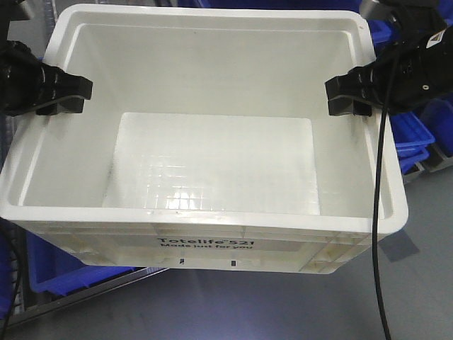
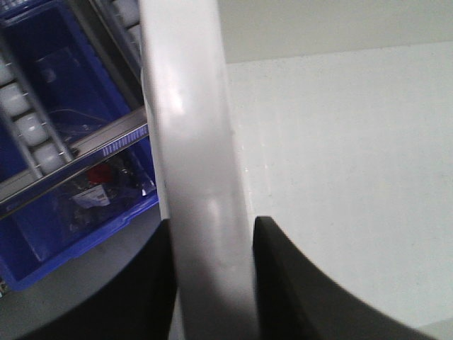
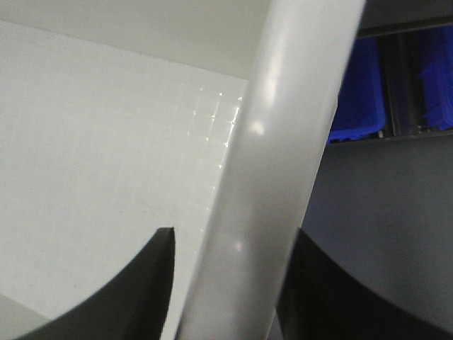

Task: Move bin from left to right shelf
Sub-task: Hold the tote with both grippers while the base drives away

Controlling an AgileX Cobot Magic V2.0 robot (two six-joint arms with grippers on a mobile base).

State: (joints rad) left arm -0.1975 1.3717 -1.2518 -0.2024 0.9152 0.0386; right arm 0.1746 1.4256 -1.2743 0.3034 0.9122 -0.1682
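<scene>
The bin (image 1: pixel 212 244), a large white crate printed "Totelife 521", fills the front view and is empty inside. My left gripper (image 1: pixel 67 95) clamps its left rim and my right gripper (image 1: pixel 348 95) clamps its right rim. In the left wrist view the white rim (image 2: pixel 191 127) runs between the black fingers (image 2: pixel 152 283) of the left gripper (image 2: pixel 212 223), which press it on both sides. The right wrist view shows the rim (image 3: pixel 283 127) inside the right gripper (image 3: pixel 233 237). A rack with white roller wheels (image 2: pixel 28 134) lies left of the bin; which shelf it is I cannot tell.
Blue bins sit below the crate's left side (image 1: pixel 64 273) and to its right (image 1: pixel 414 138). A blue bin (image 2: pixel 64 212) with small parts lies under the roller rack. Grey floor (image 1: pixel 283 304) is in front. A black cable (image 1: pixel 379 234) hangs from the right arm across the crate's corner.
</scene>
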